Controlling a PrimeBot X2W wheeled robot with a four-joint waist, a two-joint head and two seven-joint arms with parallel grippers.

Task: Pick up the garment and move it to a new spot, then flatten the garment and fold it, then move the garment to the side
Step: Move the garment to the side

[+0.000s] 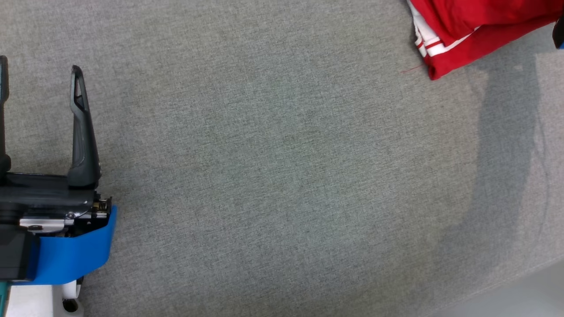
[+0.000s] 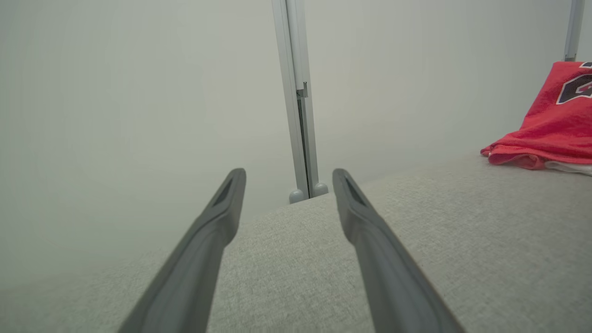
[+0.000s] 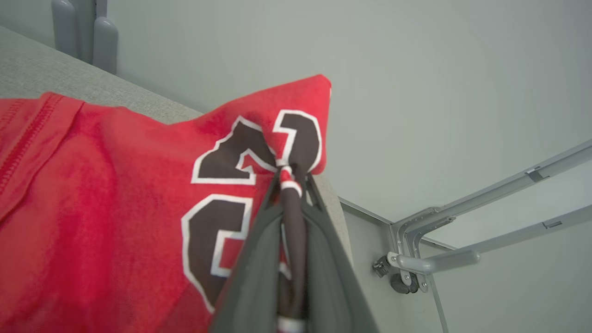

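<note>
The right claw [image 3: 293,181] pinches a bunched fold of the red garment [image 3: 106,194] on the grey surface [image 1: 282,176], while the left claw [image 1: 39,66] hovers spread wide, well apart.

Grey fabric surface [image 1: 282,176] bears a red garment [image 1: 467,26] far right.

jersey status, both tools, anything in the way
Left tool open, empty, over the surface. Right tool shut on a fold of the jersey, at the far right. Bare surface between them.
</note>
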